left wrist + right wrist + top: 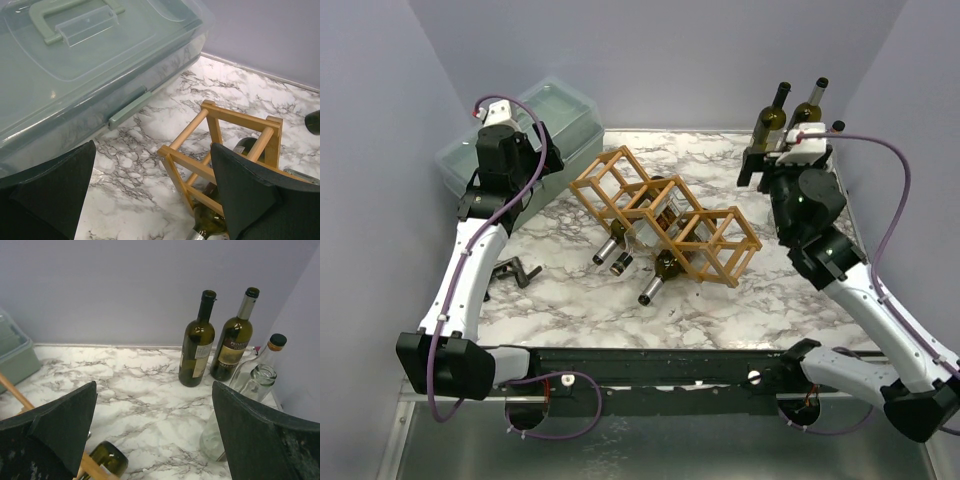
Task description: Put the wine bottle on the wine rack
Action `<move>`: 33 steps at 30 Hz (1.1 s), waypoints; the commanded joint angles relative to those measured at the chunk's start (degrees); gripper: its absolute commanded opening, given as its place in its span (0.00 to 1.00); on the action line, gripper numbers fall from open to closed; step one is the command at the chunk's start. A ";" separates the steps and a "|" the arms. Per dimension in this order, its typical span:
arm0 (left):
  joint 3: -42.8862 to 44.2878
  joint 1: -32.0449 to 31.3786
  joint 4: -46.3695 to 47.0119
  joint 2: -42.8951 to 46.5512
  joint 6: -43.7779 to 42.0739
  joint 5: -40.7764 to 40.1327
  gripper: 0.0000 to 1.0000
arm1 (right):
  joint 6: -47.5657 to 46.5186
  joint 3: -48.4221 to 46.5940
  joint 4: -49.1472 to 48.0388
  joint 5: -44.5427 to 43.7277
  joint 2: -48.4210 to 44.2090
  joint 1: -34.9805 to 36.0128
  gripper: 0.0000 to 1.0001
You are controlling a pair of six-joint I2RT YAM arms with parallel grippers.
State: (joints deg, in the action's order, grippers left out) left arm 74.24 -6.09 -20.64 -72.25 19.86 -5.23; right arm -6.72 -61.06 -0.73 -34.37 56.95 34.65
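The light wooden wine rack lies across the middle of the marble table, with several bottles lying in its cells, necks toward the front. Two dark wine bottles stand upright against the back wall at the right. In the top view they are in the far right corner. My right gripper hovers just in front of them, open and empty. My left gripper is open and empty above the table between the plastic box and the rack's left end.
A lidded translucent green storage box fills the back left corner. Clear glass bottles stand right of the dark ones, close to my right finger. A small black object lies at the front left. Walls close in the back and both sides.
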 commanded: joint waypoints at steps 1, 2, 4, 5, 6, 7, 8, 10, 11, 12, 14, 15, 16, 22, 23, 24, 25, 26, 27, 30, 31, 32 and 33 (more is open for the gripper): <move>-0.29 -0.66 0.30 0.56 -1.73 -2.61 0.99 | 13.32 -6.26 8.15 9.18 5.97 -7.86 1.00; -0.23 -0.60 0.35 0.62 -1.52 -1.93 0.99 | 14.82 -8.25 8.88 9.73 8.16 -9.24 1.00; -0.32 -0.61 0.43 1.04 -1.21 -1.28 0.99 | 19.14 -14.22 12.77 10.94 13.60 -12.06 1.00; -0.24 -0.59 0.32 1.15 -1.22 -1.42 0.99 | 21.26 -17.80 15.32 11.44 16.59 -13.10 1.00; -0.23 -0.61 0.33 1.27 -1.31 -1.61 0.99 | 22.96 -20.36 16.64 11.82 19.06 -13.84 1.00; -0.23 -0.67 0.33 1.49 -1.32 -1.75 0.99 | 23.66 -22.92 17.28 11.70 21.60 -13.99 1.00; -0.23 -0.60 0.33 1.69 -1.35 -1.78 0.99 | 24.04 -24.84 17.42 11.57 23.91 -14.08 1.00; -0.23 -0.62 0.42 1.76 -1.40 -1.80 0.99 | 25.62 -29.03 17.72 11.64 28.27 -14.70 1.00; -0.23 -0.60 0.41 1.77 -1.38 -1.88 0.99 | 26.86 -31.56 18.31 12.20 30.25 -15.54 1.00; -0.23 -0.62 0.32 1.74 -1.40 -1.88 0.99 | 27.70 -33.76 19.31 13.18 32.59 -16.55 1.00; -0.15 -0.59 0.29 1.73 -1.30 -1.73 0.99 | 30.10 -38.44 21.22 14.24 36.74 -19.01 1.00; -0.13 -0.64 0.32 1.83 -1.17 -1.52 0.99 | 31.34 -40.64 22.17 14.35 38.82 -20.17 1.00; -0.13 -0.65 0.33 2.00 -1.05 -1.49 0.99 | 31.97 -42.49 22.66 13.94 40.28 -20.93 1.00; -0.14 -0.53 0.36 2.77 -0.87 -1.27 0.99 | 33.15 -48.12 23.79 8.02 48.00 -22.52 1.00; -0.15 -0.57 0.36 2.87 -0.82 -1.19 0.99 | 32.99 -48.80 24.06 7.50 49.20 -22.68 1.00; -0.08 -0.56 0.34 2.82 -0.73 -1.06 0.98 | 32.93 -49.72 24.35 6.34 50.34 -22.91 1.00; 0.02 -0.56 0.34 2.74 -0.65 -0.74 0.99 | 32.86 -50.39 24.46 5.28 51.12 -23.03 1.00; 0.03 -0.51 0.33 2.71 -0.61 -0.45 0.98 | 32.68 -50.77 24.30 4.25 51.94 -23.07 1.00; 0.03 -0.55 0.33 2.58 -0.51 -0.24 0.99 | 32.48 -50.91 23.93 3.77 52.47 -23.14 1.00; 0.08 -0.46 0.30 1.92 -0.37 0.05 0.99 | 32.22 -50.62 21.96 2.39 53.88 -23.49 1.00; 0.11 -0.45 0.34 1.62 -0.27 0.34 0.98 | 31.96 -50.57 21.32 2.41 54.49 -23.73 1.00; 0.19 -0.33 0.29 1.52 -0.04 0.88 0.99 | 31.48 -50.82 20.59 2.54 55.09 -24.01 1.00; 0.34 -0.21 0.24 1.54 0.22 1.66 0.98 | 30.84 -51.15 20.19 2.44 55.96 -24.23 1.00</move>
State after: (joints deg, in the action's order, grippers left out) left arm 74.13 -6.50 -20.67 -70.61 19.27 -5.85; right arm 25.02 -110.00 21.30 -28.67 110.45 11.64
